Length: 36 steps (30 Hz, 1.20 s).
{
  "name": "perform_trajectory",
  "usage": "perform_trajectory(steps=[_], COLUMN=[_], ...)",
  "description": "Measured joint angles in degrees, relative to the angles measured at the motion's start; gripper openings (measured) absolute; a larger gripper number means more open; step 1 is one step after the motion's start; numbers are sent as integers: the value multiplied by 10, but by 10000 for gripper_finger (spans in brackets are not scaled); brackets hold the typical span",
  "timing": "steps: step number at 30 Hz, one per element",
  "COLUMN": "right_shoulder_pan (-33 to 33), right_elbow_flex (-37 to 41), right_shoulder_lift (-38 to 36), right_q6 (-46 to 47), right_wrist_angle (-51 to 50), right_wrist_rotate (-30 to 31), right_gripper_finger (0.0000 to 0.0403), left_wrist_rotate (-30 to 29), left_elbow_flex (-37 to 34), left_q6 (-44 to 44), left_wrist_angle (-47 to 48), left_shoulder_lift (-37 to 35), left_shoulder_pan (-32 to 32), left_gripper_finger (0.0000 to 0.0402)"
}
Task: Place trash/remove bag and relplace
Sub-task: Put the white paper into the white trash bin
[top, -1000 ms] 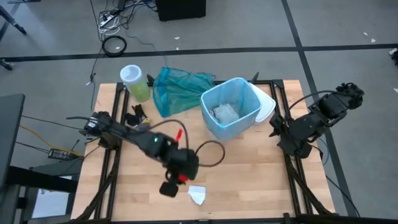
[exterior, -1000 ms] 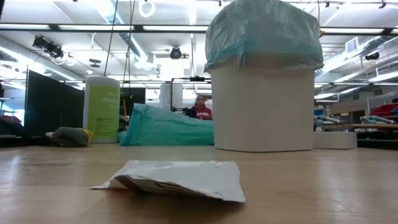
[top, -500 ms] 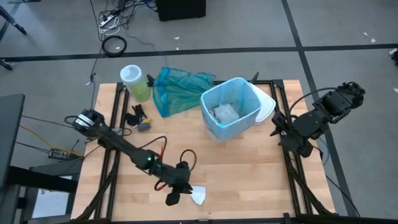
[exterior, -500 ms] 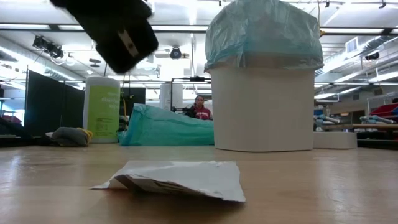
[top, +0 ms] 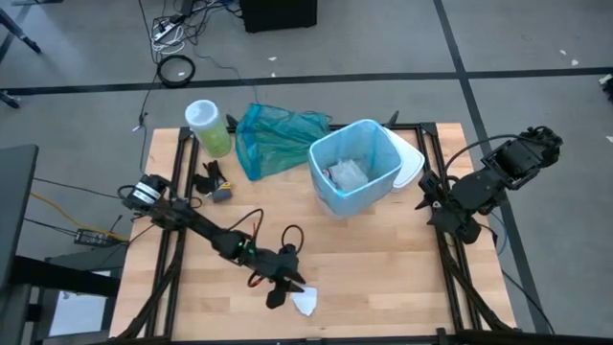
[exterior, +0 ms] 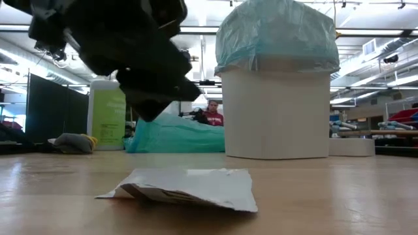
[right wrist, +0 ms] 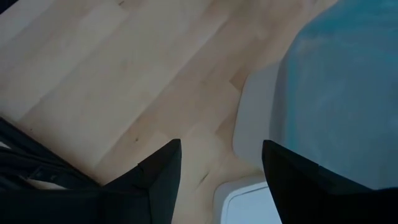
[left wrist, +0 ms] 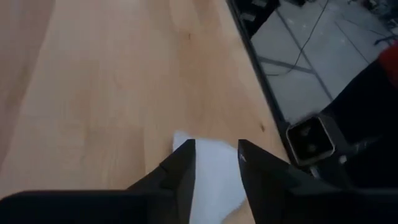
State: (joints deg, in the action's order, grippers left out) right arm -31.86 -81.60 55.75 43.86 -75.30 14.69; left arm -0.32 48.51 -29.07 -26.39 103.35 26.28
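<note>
The left end effector (top: 278,297) hung low over the pale wooden counter (top: 383,259) near its six o'clock edge, its two dark fingers (left wrist: 180,171) spread apart with nothing between them, poised just above a flat, crumpled scrap of white paper (top: 305,303) that lay alone on the wood. In the left wrist view that paper (left wrist: 211,171) showed through the gap between the fingers.

The white plastic bin (top: 356,165) stood toward one o'clock from the counter's centre, lined with the thin, translucent sky-blue plastic bag (exterior: 277,36), whose rim was folded down over the top of the bin. Some pale trash (top: 345,175) lay inside it. A darker teal-green plastic bag (top: 273,134) lay crumpled at twelve o'clock, touching the bin's side, with a green cylindrical canister with a white lid (top: 206,126) at eleven o'clock.

The right end effector (top: 428,199) waited at the three o'clock edge, just beside the bin, its fingers (right wrist: 155,177) spread and empty.
</note>
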Motion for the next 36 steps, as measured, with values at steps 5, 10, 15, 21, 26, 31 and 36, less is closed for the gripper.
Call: perform_trajectory(steps=[5, 10, 15, 21, 26, 31, 36], right_shoulder_pan=[0, 0, 0, 0, 0, 0, 0], right_elbow_flex=[0, 0, 0, 0, 0, 0, 0], right_shoulder_lift=[0, 1, 2, 2, 2, 2, 2], right_q6=[0, 0, 0, 1, 0, 0, 0], right_wrist_angle=[10, 22, 29, 32, 36, 37, 37], right_wrist_rotate=[-9, -9, -9, -9, -9, -9, -9], right_gripper_finger=[210, 210, 210, 210, 210, 210, 210], left_wrist_rotate=[0, 12, 11, 9, 7, 15, 41], left_elbow_flex=[0, 0, 0, 0, 0, 1, 29], left_q6=[-1, -19, -37, -46, -46, -46, -48], left_wrist_angle=[30, 50, 49, 59, 74, 73, 63], left_shoulder_lift=[1, 6, 18, 29, 29, 42, 75], left_shoulder_pan=[-6, -8, -8, -6, -4, 1, 1], left_gripper_finger=[159, 180, 196, 200, 200, 200, 199])
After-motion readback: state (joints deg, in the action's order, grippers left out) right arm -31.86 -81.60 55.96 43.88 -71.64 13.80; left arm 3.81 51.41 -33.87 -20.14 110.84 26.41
